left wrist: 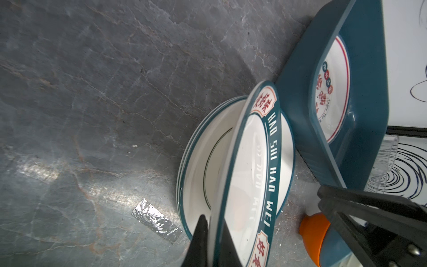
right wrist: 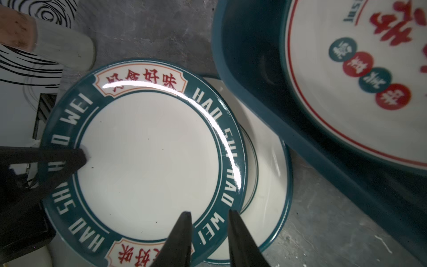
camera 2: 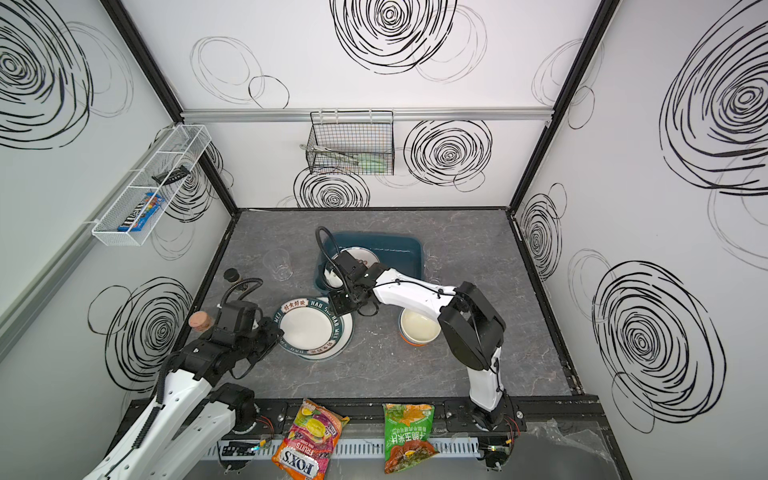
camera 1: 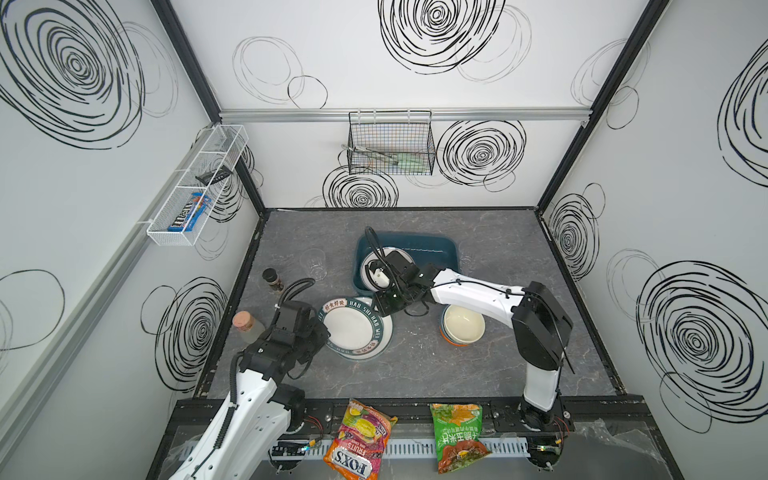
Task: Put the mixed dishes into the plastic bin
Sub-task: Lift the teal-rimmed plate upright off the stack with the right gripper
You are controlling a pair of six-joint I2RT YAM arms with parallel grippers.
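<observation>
My left gripper (left wrist: 213, 222) is clamped on the rim of the lettered plate (right wrist: 147, 150), tilting it off the plain plate (right wrist: 265, 185) beneath. My right gripper (right wrist: 210, 216) hangs parted above the same rim. One red-character plate (right wrist: 346, 69) lies in the plastic bin (camera 1: 440, 245); these two plates, the stacked bowls (camera 1: 463, 322) and a clear cup (camera 1: 313, 264) are left outside.

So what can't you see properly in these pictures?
- Plate in the bin: in both top views, the right arm covers most of it.
- Lower plate: the lettered plate covers its middle in every view.
- Lower bowls: under the cream bowl, only rims show.
- Wire basket contents: too small in both top views.
</observation>
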